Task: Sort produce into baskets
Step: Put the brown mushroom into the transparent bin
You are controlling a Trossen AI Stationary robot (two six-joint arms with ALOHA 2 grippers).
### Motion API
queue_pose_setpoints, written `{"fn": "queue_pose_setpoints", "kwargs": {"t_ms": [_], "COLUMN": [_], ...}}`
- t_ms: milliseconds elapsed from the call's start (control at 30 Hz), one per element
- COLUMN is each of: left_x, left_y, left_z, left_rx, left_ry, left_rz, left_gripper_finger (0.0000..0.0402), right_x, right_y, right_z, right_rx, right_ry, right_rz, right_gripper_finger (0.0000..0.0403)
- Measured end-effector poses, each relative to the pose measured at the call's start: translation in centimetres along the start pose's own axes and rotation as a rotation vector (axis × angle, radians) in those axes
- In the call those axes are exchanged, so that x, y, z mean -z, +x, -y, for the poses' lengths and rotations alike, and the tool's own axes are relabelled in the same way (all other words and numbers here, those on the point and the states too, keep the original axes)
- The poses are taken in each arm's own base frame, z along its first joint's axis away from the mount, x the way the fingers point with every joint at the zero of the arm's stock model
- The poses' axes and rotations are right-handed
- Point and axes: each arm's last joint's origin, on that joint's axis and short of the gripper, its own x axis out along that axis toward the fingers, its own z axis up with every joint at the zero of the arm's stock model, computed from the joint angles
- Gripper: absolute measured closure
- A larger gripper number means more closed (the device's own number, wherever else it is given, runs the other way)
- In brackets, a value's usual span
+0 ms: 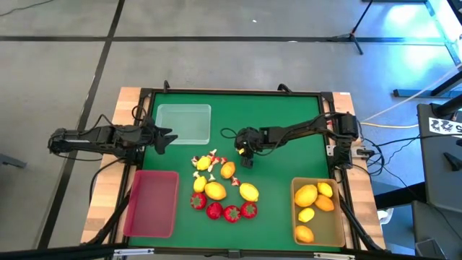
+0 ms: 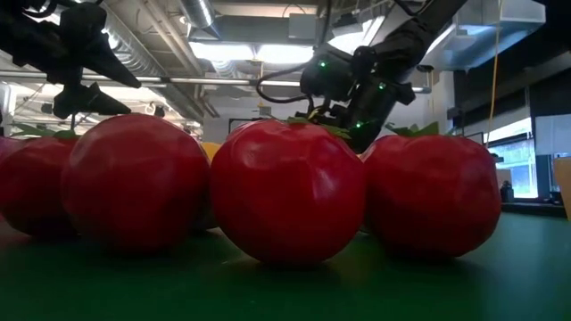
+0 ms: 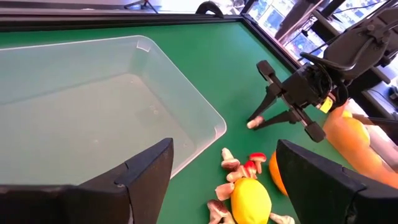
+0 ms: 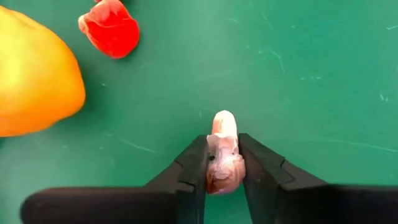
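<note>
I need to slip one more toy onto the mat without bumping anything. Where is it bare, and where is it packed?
Bare: the mat between the clear tray and the right edge, behind the right gripper, which pinches a small white piece; also the strip between fruit pile and tan tray. Packed: the pile itself, beside the red tray.

Table layout, high view: clear plastic rectangular tray [image 1: 184, 123] at far-left centre of green table mat [image 1: 281, 115]; red/pink rectangular tray [image 1: 152, 203] at near-left; tan rectangular tray [image 1: 339, 224] at near-right, w/ several yellow toy lemons and an orange fruit [image 1: 315, 204] in it. Loose pile between trays, mid-table: small white-and-red toy bits [image 1: 205, 162] nearest clear tray, loose yellow lemons [image 1: 214, 190] behind them toward the near edge, red toy tomatoes [image 1: 231, 212] in a row nearest that edge. One pale toy bit [image 4: 224, 152] lies between fingers of right gripper [image 1: 245, 153], just right of pile. Left gripper [image 1: 164, 138] at clear tray's left edge.
</note>
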Motion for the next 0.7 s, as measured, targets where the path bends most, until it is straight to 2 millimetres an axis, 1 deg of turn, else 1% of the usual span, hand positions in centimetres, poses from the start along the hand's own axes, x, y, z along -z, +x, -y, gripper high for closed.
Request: {"fn": "queue_pose_setpoints", "kwargs": {"t_ms": [100,367,600,700], "left_x": [0.0,0.0,0.0,0.0], "left_y": [0.0,0.0,0.0,0.0], "left_z": [0.0,0.0,0.0,0.0], "left_rx": [0.0,0.0,0.0,0.0], "left_ry": [0.0,0.001,0.009,0.01], "left_rz": [0.0,0.0,0.0,0.0], "left_gripper_finger": [0.0123,0.0123,0.0123,0.0123], "right_x": [-0.5,-3.7,-7.8,-9.7], "right_y": [-0.1,-1.4,-3.5,-4.7], "right_z": [0.0,-0.1,-0.2,-0.2], "right_rx": [0.001,-0.018,0.027,0.038], "right_ry": [0.0,-0.03,-0.099,-0.134], "right_rz": [0.006,0.091,0.234,0.306], "right_gripper_finger": [0.0328,0.0329,0.0329,0.0329]}}
